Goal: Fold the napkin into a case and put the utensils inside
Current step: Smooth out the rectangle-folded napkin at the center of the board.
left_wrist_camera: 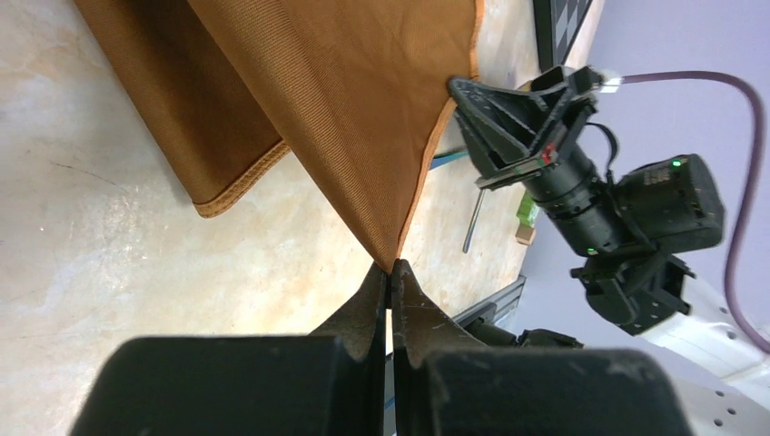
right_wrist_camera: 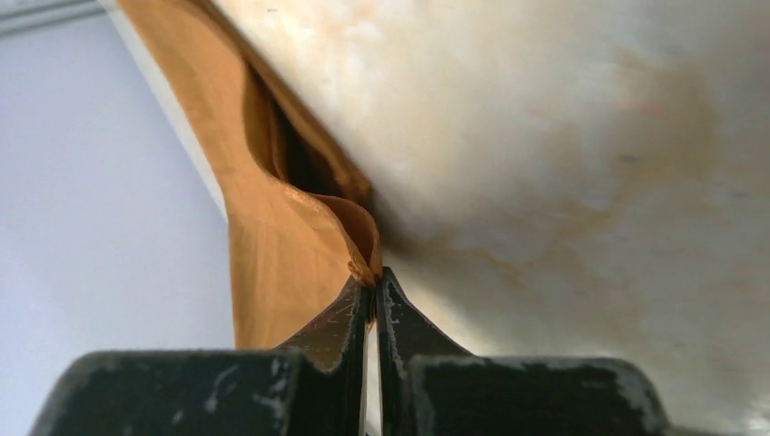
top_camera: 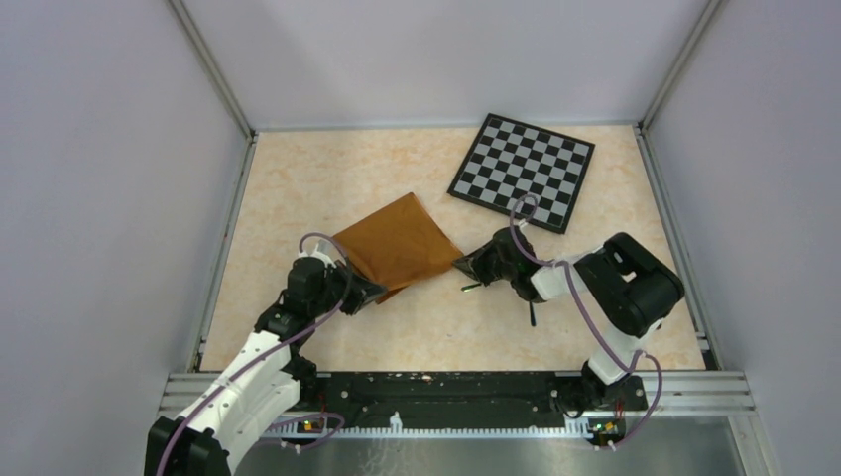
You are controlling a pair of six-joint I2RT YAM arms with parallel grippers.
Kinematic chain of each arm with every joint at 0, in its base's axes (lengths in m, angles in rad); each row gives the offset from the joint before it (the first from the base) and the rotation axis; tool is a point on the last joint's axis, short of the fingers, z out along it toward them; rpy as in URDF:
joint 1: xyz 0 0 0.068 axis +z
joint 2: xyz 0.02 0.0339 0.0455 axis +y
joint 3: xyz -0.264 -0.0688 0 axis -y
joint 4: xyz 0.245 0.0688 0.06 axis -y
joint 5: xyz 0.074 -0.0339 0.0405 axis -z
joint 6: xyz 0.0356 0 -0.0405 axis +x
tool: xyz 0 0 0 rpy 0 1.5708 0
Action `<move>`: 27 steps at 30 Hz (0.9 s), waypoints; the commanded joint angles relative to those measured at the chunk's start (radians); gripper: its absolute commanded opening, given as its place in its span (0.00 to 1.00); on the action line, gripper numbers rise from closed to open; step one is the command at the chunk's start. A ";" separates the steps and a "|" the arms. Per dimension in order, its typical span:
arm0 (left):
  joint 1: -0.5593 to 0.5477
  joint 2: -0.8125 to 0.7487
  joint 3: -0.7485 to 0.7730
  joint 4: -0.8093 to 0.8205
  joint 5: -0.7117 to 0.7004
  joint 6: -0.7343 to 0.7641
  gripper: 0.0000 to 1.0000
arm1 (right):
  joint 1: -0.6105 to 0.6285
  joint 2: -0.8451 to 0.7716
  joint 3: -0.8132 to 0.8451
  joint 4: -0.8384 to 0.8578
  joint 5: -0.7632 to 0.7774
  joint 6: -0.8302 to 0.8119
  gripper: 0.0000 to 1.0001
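The rust-brown napkin lies partly folded in the middle of the table, with its near corners lifted. My left gripper is shut on the napkin's near left corner; in the left wrist view the cloth rises from the pinched tip of that gripper. My right gripper is shut on the napkin's right corner, and the right wrist view shows the bunched hem between its tips. Two slim dark utensils lie under the right arm, an end of each showing. No case shows.
A black-and-grey checkered board lies at the back right, beyond the right gripper. Grey walls with metal rails enclose the table on three sides. The arms' base rail runs along the near edge.
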 commanded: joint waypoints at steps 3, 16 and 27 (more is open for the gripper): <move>0.035 0.024 0.109 0.012 -0.031 0.048 0.00 | -0.012 -0.168 0.171 -0.160 0.010 -0.306 0.00; 0.453 0.513 0.592 0.000 0.086 0.369 0.00 | -0.037 0.309 0.901 -0.045 -0.229 -0.444 0.00; 0.528 0.886 0.979 -0.021 0.204 0.499 0.00 | -0.037 0.653 1.449 -0.081 -0.287 -0.370 0.00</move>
